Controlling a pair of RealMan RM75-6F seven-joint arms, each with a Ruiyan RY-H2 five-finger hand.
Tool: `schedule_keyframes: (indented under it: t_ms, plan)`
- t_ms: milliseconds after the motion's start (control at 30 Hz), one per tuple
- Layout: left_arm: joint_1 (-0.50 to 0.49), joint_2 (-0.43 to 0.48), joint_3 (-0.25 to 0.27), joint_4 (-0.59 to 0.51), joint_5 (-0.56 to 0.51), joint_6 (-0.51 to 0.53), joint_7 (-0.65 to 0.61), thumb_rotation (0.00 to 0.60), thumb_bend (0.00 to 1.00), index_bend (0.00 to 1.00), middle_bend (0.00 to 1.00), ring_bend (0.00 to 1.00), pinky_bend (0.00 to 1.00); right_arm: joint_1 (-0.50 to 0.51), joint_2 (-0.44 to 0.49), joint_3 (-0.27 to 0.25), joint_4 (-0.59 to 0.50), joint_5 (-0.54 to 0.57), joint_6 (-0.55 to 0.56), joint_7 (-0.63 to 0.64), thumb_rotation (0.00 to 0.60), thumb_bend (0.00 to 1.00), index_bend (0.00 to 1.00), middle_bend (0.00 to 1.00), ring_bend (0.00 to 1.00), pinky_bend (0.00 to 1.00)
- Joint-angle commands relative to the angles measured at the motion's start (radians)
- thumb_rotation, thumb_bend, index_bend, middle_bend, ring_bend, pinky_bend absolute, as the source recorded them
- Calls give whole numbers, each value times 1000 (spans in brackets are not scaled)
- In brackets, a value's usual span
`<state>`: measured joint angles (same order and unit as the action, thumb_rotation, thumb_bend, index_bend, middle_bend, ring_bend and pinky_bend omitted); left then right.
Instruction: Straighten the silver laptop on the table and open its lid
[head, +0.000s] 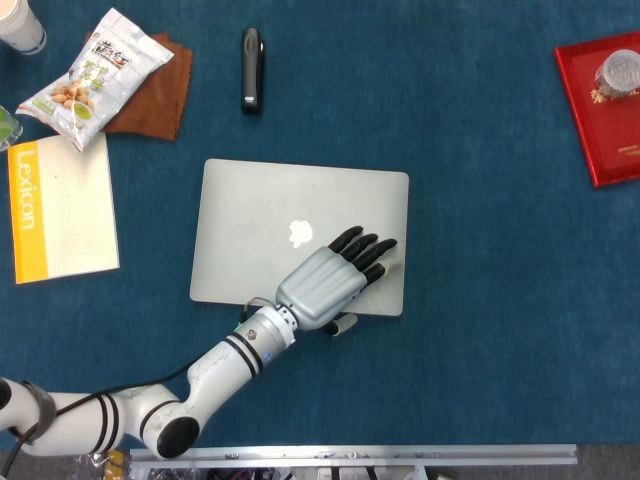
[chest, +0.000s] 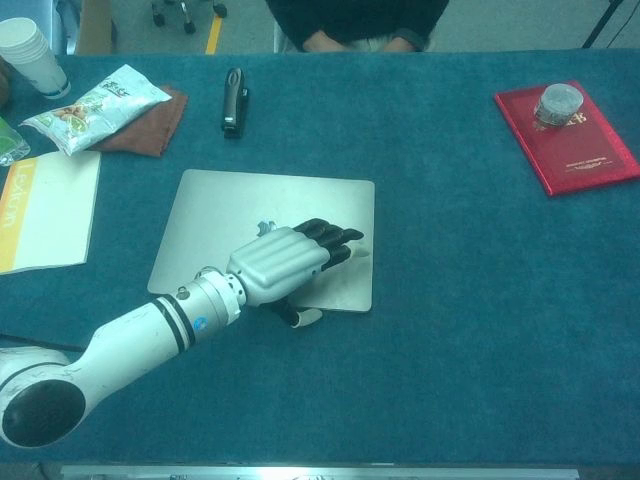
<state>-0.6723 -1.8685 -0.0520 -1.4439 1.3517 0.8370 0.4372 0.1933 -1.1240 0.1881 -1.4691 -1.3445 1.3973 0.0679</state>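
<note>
Fingers (head: 362, 252) of the left hand (head: 330, 282) lie flat and extended on the lid of the silver laptop (head: 300, 235), near its right front corner. They grip nothing, just palm-down pressure, and the thumb pokes out past the front edge onto the tabletop (head: 480, 300). In the head view the laptop is closed and sits mid-tabletop, a bit left of centre. Its edges now look nearly parallel to the tabletop's front edge, so I judge the straightening close to done. Right hand not visible here. Lexicon book (head: 60, 208), snack bag (head: 95, 75) on a brown cloth (head: 150, 95) and a stapler (head: 251, 68) sit toward the far left; a red book (head: 600, 105) lies at the far right edge.

Chest view: same left hand (chest: 285, 265) flat on the laptop (chest: 265, 225), fingertips (chest: 340, 240) toward the right edge, thumb hanging off the front edge. Lid is fully shut, no gap seen.

To do the step well:
- Keep the palm pressing evenly so the laptop turns and doesn't skid on the cloth surface.
- Stop once the front edge is square.
- For opening, I'd guess the thumb or fingertips need to get under the front lip.
- Lift slowly, or the base may rise with the lid; a second hand holding the base would help.
</note>
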Motion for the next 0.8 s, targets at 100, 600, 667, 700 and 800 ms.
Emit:
schedule_keyframes:
  t_ms: [100, 600, 667, 700, 800]
  plan:
    - [-17, -13, -14, 10, -21, -6, 15, 600, 318, 0, 0, 0, 0, -3, 4, 1, -5, 1, 4, -2, 600, 0, 5, 99, 4, 236]
    - [-39, 27, -16, -48, -68, 23, 91, 600, 318, 0, 0, 0, 0, -4, 9, 4, -14, -3, 8, -2, 600, 0, 5, 99, 4, 236]
    - [-37, 42, -8, -68, -75, 32, 109, 600, 318, 0, 0, 0, 0, -4, 8, 4, -17, -4, 7, -3, 600, 0, 5, 99, 4, 236]
    - [-35, 47, -5, -77, -77, 37, 116, 600, 318, 0, 0, 0, 0, -3, 8, 3, -18, -4, 7, -4, 600, 0, 5, 99, 4, 236]
    - [-33, 66, 6, -106, -85, 49, 142, 600, 318, 0, 0, 0, 0, -2, 6, 3, -22, -7, 8, -5, 600, 0, 5, 99, 4, 236]
